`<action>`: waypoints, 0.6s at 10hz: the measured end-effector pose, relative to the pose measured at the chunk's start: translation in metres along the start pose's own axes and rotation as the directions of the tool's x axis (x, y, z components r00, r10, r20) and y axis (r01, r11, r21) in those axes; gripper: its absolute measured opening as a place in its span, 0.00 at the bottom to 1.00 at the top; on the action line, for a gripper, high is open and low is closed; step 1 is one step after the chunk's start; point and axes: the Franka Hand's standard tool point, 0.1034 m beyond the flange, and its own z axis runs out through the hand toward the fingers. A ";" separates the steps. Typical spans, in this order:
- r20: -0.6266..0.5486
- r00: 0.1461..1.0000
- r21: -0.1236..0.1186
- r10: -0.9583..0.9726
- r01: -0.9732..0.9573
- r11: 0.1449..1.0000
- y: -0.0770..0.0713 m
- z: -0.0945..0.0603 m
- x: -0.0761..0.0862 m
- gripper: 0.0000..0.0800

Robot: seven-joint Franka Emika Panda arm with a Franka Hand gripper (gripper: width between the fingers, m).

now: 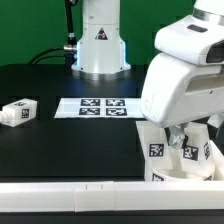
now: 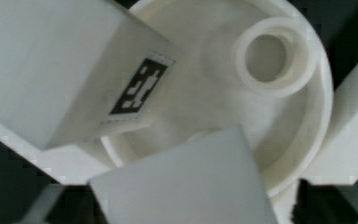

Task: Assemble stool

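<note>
The white round stool seat fills the wrist view, with a raised round socket on it. One white leg with a black-and-white tag stands on the seat. My gripper is closing on a second white leg, held against the seat beside the first. In the exterior view the gripper hangs low at the right, above the seat and its tagged legs. Another loose leg lies at the exterior view's left.
The marker board lies flat in the middle of the black table. The long white L-shaped rail runs along the near edge. The arm's white base stands at the back.
</note>
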 end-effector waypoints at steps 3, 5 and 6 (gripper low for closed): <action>0.000 0.960 0.002 0.279 -0.279 0.960 0.000 0.001 0.000 0.42; -0.004 0.832 0.004 0.554 -0.554 0.833 0.001 0.001 0.000 0.42; 0.001 0.689 0.034 0.725 -0.724 0.689 0.000 0.001 0.003 0.42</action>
